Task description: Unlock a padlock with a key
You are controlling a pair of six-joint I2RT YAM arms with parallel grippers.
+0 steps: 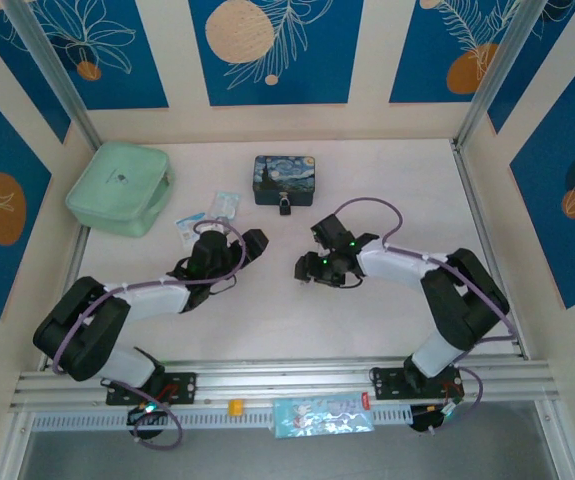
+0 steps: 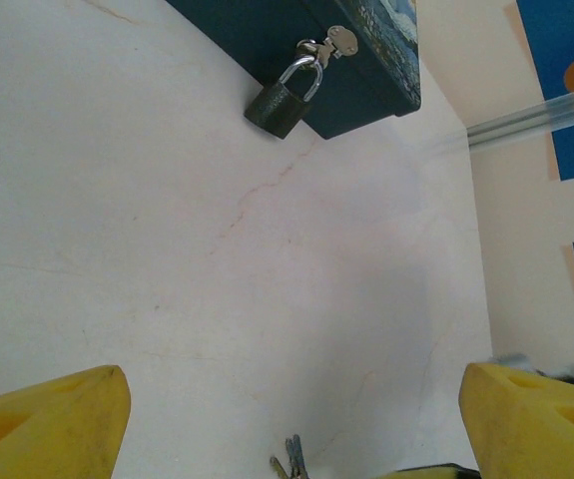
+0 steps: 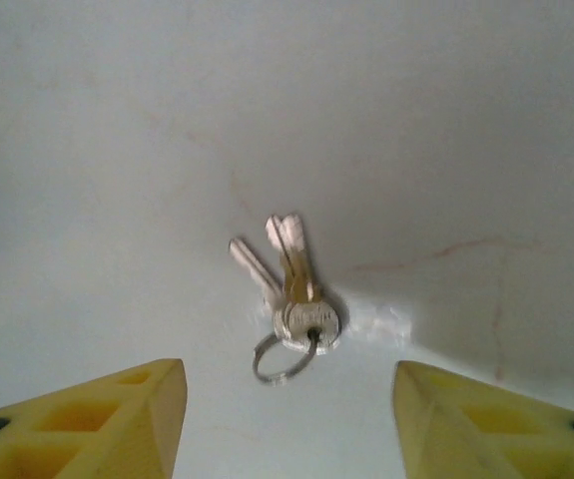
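Pale, faintly veined tabletop (image 1: 267, 320) runs from the arms' bases at the near rail, where a clear-blue packet (image 1: 322, 415) lies, up to panelled walls painted with blue leaf patterns.

Just ahead of the bases, the two arms bend inward so that their tips face each other near the middle of the table. The right gripper (image 3: 288, 374) has its yellow fingers spread and holds nothing. The key (image 3: 291, 289) lies flat on the table between and just beyond them, bunched with others on a small wire ring (image 3: 282, 361). The left gripper (image 2: 294, 374) is also spread wide and empty, and the same bunch shows at the bottom edge of its wrist view.

Farther off, the padlock (image 2: 279, 103) hangs by its closed shackle from the hasp (image 2: 336, 42) of the blue painted tin (image 1: 285, 178), its dark body resting on the table against the tin's front. Left of the tin lie two small packets (image 1: 192, 222), then a mint-green case (image 1: 119, 187).
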